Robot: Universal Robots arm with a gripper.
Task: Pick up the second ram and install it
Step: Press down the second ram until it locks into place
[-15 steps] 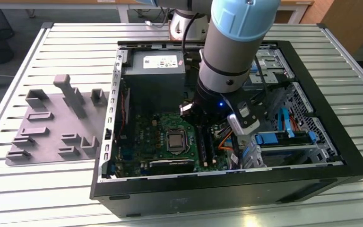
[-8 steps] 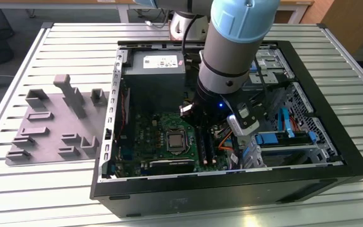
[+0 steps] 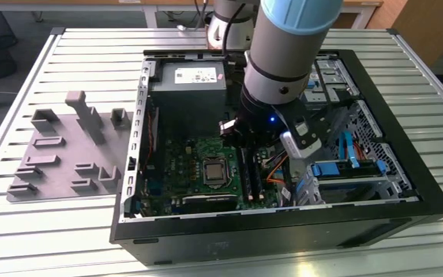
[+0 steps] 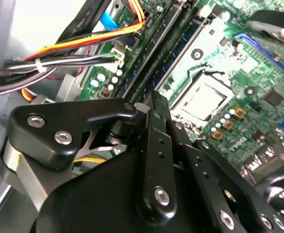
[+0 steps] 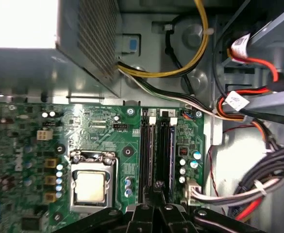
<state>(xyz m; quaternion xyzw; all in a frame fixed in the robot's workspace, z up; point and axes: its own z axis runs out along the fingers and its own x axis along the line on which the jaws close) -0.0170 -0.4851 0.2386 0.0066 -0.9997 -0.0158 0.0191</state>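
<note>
The jaws are drawn together at the gripper [image 5: 157, 196], its tips down on the upper edge of the second ram [image 5: 149, 155], which stands upright in its black slot on the motherboard [image 5: 98, 131] beside the processor socket [image 5: 91, 184]. Around them sits the open computer case [image 3: 406, 190], the grey fixture blocks [image 3: 67, 153] well apart on the slatted table [image 3: 44, 242].
</note>
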